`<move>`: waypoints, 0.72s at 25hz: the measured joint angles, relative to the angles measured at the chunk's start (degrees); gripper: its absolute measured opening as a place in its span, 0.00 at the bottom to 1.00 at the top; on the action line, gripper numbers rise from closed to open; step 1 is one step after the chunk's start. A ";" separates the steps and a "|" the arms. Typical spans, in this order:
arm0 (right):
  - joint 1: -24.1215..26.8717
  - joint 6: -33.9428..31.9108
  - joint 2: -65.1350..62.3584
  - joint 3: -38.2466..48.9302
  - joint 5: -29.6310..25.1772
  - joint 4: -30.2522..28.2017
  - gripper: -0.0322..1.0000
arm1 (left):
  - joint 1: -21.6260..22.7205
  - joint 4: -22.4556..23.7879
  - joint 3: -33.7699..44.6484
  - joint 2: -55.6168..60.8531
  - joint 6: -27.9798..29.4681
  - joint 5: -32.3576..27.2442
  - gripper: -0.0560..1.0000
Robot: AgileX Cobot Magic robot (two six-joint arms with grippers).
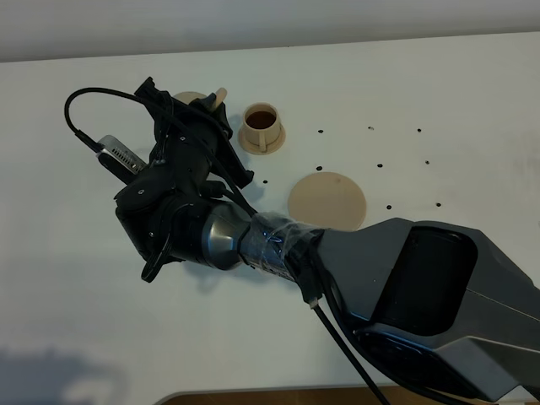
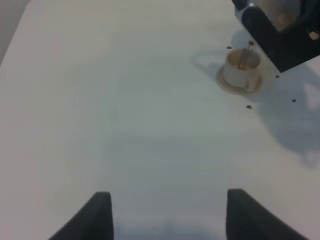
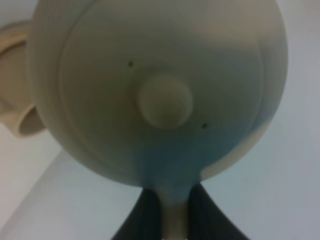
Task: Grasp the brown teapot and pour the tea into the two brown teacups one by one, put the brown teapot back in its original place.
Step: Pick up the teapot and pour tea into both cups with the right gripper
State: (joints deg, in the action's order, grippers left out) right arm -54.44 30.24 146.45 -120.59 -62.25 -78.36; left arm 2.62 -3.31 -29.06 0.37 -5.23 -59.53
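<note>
Pouring into the second of the two cups, judging by how things are lying now. Holding the teapot [image 3: 160,90] up in the air with the right tool [image 3: 175,215], its two dark fingers pressing on the loop handle from both sides, the lid and its knob facing the wrist camera. Reaching across the middle for this and tilting the teapot over the far left part of the desk [image 1: 439,76], with the spout [image 1: 221,95] showing just past the tool in the high view.

Counting the first cup [image 1: 261,118] as done: standing upright on its little saucer just beside the right tool and showing dark tea inside.

Seeing the second cup [image 2: 241,70] best from the left wrist: standing upright under the right tool, pale inside, with a thin brown line running down into it, most probably the stream of tea. Not being able to tell how full it is. Finding it almost fully hidden behind the tool in the high view.

Leaving the big saucer [image 1: 327,201] bare for now, closer to the robot and well apart from the teapot.

Hanging well above a plain part of the desk with the left tool [image 2: 167,215], fingers wide apart and gripping nothing.

Remaining to do, as a judgement only: finishing this pour, bringing the teapot upright, carrying it to the big saucer, setting it down there and letting go.
</note>
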 joint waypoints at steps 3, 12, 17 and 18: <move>0.00 0.40 0.00 0.00 0.30 -0.17 0.15 | 0.00 0.00 0.00 0.00 0.00 0.00 0.56; -0.05 3.20 0.00 0.00 0.43 -0.83 0.15 | 0.00 0.00 0.00 0.00 0.00 0.00 0.56; -0.05 5.38 0.00 0.00 1.02 -2.43 0.15 | 0.00 0.00 0.00 0.00 0.00 0.00 0.56; -0.05 5.66 0.00 0.00 1.24 -2.73 0.15 | 0.00 0.00 0.00 0.00 0.00 0.00 0.56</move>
State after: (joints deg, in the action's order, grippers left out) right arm -54.48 35.90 146.45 -120.59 -61.01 -81.09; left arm 2.62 -3.31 -29.06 0.37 -5.23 -59.53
